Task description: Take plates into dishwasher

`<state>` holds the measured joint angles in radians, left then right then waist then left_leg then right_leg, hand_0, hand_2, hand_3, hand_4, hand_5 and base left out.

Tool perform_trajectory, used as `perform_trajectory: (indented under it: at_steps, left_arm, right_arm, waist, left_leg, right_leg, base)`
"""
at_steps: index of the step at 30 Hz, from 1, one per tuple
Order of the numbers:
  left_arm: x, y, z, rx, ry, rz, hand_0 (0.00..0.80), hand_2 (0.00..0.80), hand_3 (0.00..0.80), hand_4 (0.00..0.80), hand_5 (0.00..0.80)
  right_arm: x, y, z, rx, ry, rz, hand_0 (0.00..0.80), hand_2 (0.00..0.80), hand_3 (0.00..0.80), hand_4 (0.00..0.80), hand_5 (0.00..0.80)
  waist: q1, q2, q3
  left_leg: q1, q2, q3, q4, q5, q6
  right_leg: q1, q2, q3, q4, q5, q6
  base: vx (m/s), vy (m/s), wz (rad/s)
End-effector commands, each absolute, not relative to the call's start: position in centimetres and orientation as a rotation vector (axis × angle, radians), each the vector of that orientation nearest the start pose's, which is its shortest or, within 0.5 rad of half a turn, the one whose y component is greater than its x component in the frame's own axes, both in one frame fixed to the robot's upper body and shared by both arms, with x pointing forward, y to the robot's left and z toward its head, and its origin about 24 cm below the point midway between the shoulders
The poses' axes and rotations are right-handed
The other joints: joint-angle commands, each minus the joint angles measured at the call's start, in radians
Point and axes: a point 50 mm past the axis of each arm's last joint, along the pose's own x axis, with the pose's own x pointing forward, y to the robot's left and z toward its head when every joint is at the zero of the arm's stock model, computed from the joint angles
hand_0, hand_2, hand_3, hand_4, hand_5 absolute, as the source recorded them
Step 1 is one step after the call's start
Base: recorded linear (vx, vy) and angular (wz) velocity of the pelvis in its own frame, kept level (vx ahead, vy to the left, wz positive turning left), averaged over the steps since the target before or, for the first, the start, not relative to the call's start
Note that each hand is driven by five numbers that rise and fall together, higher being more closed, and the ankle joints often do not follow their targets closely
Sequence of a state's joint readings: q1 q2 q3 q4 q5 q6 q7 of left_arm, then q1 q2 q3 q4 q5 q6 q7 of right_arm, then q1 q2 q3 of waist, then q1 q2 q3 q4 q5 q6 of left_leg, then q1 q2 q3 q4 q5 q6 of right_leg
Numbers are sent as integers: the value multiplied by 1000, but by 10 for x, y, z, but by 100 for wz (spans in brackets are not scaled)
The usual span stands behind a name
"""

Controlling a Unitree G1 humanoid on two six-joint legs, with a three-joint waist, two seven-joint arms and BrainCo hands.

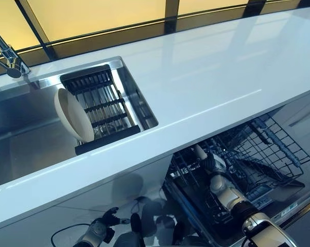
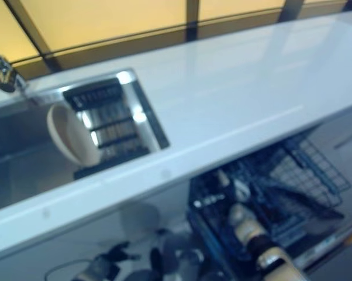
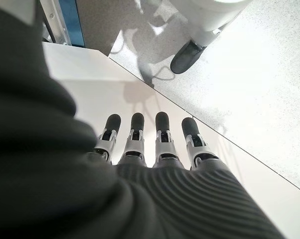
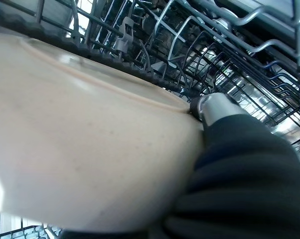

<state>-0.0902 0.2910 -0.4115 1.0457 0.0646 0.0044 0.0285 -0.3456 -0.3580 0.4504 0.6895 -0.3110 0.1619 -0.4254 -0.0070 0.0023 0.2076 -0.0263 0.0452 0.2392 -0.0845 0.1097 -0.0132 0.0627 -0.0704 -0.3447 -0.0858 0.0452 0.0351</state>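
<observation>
The right hand (image 4: 225, 119) grips a beige plate (image 4: 80, 154), thumb pressed on its rim, down inside the dishwasher rack (image 1: 268, 149) under the white countertop's (image 1: 206, 77) front edge. A second plate (image 1: 71, 114) leans on the drying rack (image 1: 101, 105) in the sink (image 1: 21, 128). The left hand (image 3: 150, 144) hangs low, fingers straight, holding nothing

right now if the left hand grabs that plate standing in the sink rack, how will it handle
The beige plate looks rigid and glazed, so probably slippery and breakable. It stands on edge, leaning in the black rack, so a nudge could tip or roll it. The left hand hangs open, low, well away.
</observation>
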Motion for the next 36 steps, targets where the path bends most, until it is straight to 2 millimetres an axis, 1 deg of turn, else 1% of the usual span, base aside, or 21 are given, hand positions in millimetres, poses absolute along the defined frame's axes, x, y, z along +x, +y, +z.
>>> perform_trajectory:
  at_steps: [1,2,3,4,5,6,7,9,16,20,25,32,34,36]
  left_arm:
    - [180,193,-134,624,911,-307,0,0,0,0,0]
    - [180,193,-134,624,911,-308,0,0,0,0,0]
    - [180,192,-134,624,910,-308,0,0,0,0,0]
    - [180,192,-134,624,909,-309,0,0,0,0,0]
    - [180,191,-134,625,906,-310,0,0,0,0,0]
    - [181,191,-134,626,906,-311,0,0,0,0,0]
    - [181,191,-134,626,905,-310,0,0,0,0,0]
    - [182,191,-133,626,904,-312,0,0,0,0,0]
    - [181,191,-134,627,907,-309,0,0,0,0,0]
    - [181,191,-133,630,908,-306,0,0,0,0,0]
    - [181,193,-133,632,907,-299,0,0,0,0,0]
    - [182,200,-131,619,911,-258,0,0,0,0,0]
    - [181,205,-130,617,914,-241,0,0,0,0,0]
    - [179,209,-130,614,921,-220,0,0,0,0,0]
  right_arm:
    - [279,-186,-47,-1006,411,-27,596,596,596,596,596]
    - [279,-186,-47,-1007,411,-27,621,621,621,621,621]
    - [279,-186,-47,-1007,412,-27,624,624,624,624,624]
    - [279,-186,-47,-1007,411,-28,605,605,605,605,605]
    - [280,-186,-46,-1007,409,-34,486,486,486,486,486]
    - [280,-186,-46,-1005,409,-36,386,386,386,386,386]
    - [281,-186,-45,-1006,408,-39,129,129,129,129,129]
    - [281,-186,-45,-1004,408,-46,0,0,0,0,0]
    - [281,-188,-43,-993,390,-77,0,0,0,0,0]
    - [284,-187,-38,-957,360,-111,0,0,0,0,0]
    - [289,-184,-26,-908,308,-148,0,0,0,0,0]
    - [293,-184,6,-816,167,-191,0,0,0,0,0]
    - [291,-187,17,-764,123,-208,0,0,0,0,0]
    - [286,-192,26,-712,80,-220,0,0,0,0,0]
  waist:
    - [43,21,20]
    - [43,20,21]
    - [43,20,21]
    - [43,20,21]
    - [42,19,22]
    - [42,18,23]
    - [41,18,24]
    - [41,18,25]
    - [40,16,25]
    - [38,14,26]
    - [32,8,32]
    - [11,-7,38]
    - [3,-14,40]
    - [-8,-20,44]
  left_leg:
    - [-15,-35,3,-3,-58,-22]
    - [-15,-35,3,-3,-58,-22]
    - [-15,-35,3,-3,-58,-22]
    - [-15,-35,2,-3,-58,-22]
    - [-16,-36,2,-3,-58,-22]
    - [-16,-36,2,-3,-58,-22]
    - [-16,-36,2,-3,-58,-22]
    - [-16,-36,1,-3,-58,-21]
    - [-9,-36,0,-3,-63,-18]
    - [-7,-36,1,-3,-65,-17]
    - [-4,-35,3,-3,-66,-17]
    - [1,-26,16,-3,-67,-15]
    - [3,-23,21,-3,-68,-12]
    - [11,-19,27,-3,-70,-10]
  right_leg:
    - [-55,17,23,115,-94,22]
    - [-55,18,24,115,-94,22]
    - [-54,18,24,114,-94,22]
    - [-55,18,25,114,-93,22]
    - [-55,18,25,112,-92,22]
    - [-56,19,26,112,-92,22]
    - [-57,19,26,112,-91,22]
    - [-57,19,27,112,-91,22]
    - [-56,20,28,113,-90,23]
    - [-59,20,30,109,-86,26]
    - [-61,23,35,110,-81,28]
    - [-66,31,49,107,-74,33]
    - [-67,35,56,108,-73,34]
    - [-64,39,64,110,-75,37]
  base:
    - [0,0,0]
    - [0,0,0]
    - [0,0,0]
    - [0,0,0]
    - [0,0,0]
    - [0,0,0]
    - [0,0,0]
    - [0,0,0]
    - [0,0,0]
    - [0,0,0]
    - [-13,1,0]
    - [-14,-5,-1]
    - [-33,-28,-4]
    - [-26,-35,-4]
